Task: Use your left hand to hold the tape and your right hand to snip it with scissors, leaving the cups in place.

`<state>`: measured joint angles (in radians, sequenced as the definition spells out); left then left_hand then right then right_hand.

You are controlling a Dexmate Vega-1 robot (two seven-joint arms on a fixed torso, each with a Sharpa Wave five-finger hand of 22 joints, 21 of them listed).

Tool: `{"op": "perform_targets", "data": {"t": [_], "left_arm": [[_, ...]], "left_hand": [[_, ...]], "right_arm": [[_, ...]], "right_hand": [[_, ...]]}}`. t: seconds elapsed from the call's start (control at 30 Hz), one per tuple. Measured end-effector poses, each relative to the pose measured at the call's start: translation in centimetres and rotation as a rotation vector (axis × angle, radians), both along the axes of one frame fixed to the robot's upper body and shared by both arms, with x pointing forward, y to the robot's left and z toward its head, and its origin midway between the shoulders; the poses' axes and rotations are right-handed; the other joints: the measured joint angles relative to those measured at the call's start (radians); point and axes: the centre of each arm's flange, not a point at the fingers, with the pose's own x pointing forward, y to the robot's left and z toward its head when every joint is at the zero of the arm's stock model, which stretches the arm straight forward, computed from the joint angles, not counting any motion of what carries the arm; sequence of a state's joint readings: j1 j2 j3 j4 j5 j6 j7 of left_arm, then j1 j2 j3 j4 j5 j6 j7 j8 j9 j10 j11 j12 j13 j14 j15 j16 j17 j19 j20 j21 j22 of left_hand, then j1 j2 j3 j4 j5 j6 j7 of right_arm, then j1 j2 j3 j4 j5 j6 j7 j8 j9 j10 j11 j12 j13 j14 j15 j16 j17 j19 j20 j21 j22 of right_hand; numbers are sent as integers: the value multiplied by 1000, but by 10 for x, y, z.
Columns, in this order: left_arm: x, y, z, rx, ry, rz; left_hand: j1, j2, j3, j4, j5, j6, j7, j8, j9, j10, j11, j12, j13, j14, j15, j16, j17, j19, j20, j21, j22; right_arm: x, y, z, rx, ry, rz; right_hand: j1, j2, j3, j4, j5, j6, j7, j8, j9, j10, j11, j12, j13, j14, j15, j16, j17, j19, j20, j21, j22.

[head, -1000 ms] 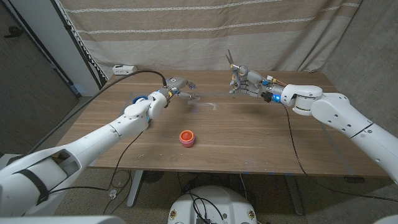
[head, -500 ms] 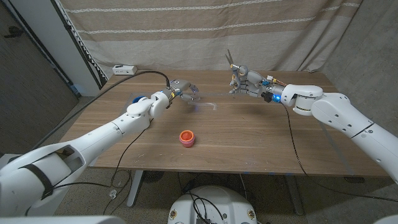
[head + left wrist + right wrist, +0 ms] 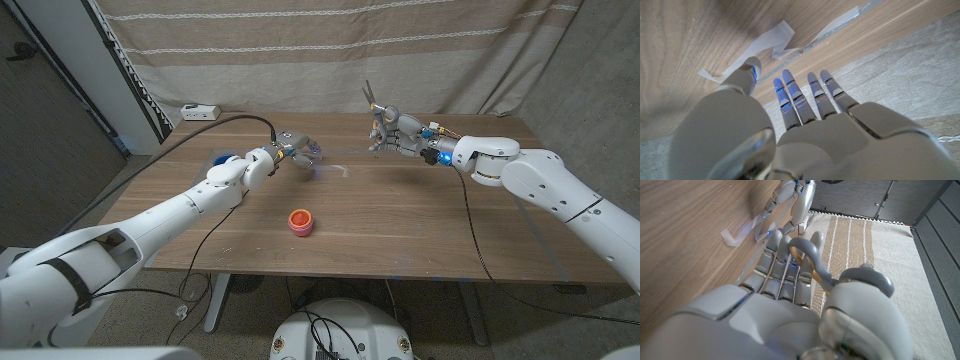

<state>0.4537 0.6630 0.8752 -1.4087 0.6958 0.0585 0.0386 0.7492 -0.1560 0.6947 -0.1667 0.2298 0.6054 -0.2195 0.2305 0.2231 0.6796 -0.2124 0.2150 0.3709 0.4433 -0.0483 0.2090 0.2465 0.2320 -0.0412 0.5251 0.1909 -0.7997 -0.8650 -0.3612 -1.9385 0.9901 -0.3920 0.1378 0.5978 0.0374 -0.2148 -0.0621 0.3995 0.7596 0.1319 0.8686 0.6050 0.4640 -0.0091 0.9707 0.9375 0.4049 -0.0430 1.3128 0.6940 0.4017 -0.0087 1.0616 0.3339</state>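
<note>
A pale strip of tape (image 3: 328, 168) lies partly curled up off the far middle of the wooden table (image 3: 400, 225). It appears again as tape (image 3: 774, 40) and tape (image 3: 738, 236) in the wrist views. My left hand (image 3: 296, 150) hovers just left of it, fingers spread, and its thumb tip (image 3: 749, 68) is close to one end of the strip. My right hand (image 3: 396, 135) is raised at the far right of the tape and grips grey-handled scissors (image 3: 373, 104), blades pointing up. The scissors' handles (image 3: 812, 262) loop over its fingers. The red cup (image 3: 300, 221) stands mid-table, and the blue cup (image 3: 226, 160) is behind my left forearm.
A white power strip (image 3: 198, 111) sits at the table's far left corner, and a black cable (image 3: 215, 122) runs along my left arm to my left wrist. Another cable (image 3: 470, 225) trails from my right wrist across the table's right side. A striped curtain (image 3: 330, 50) hangs behind.
My left hand has moved down a little, and its opening has stayed the same. My right hand with the scissors has stayed still.
</note>
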Motion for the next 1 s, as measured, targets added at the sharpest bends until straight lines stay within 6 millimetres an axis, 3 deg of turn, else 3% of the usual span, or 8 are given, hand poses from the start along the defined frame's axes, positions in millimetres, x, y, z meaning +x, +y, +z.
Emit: {"op": "perform_targets", "data": {"t": [1.0], "left_arm": [[13,-1,-12,30,56,2]], "left_hand": [[0,0,3,3,0,0,0,0,0,6,-6,0,0,0,0,0,-5,0,0,0,0]], "right_arm": [[-2,2,0,-1,2,-3]], "right_hand": [[0,0,0,0,0,2,-2,-7,5,-3,3,10,-2,0,0,6,-9,-7,0,19,-14]]}}
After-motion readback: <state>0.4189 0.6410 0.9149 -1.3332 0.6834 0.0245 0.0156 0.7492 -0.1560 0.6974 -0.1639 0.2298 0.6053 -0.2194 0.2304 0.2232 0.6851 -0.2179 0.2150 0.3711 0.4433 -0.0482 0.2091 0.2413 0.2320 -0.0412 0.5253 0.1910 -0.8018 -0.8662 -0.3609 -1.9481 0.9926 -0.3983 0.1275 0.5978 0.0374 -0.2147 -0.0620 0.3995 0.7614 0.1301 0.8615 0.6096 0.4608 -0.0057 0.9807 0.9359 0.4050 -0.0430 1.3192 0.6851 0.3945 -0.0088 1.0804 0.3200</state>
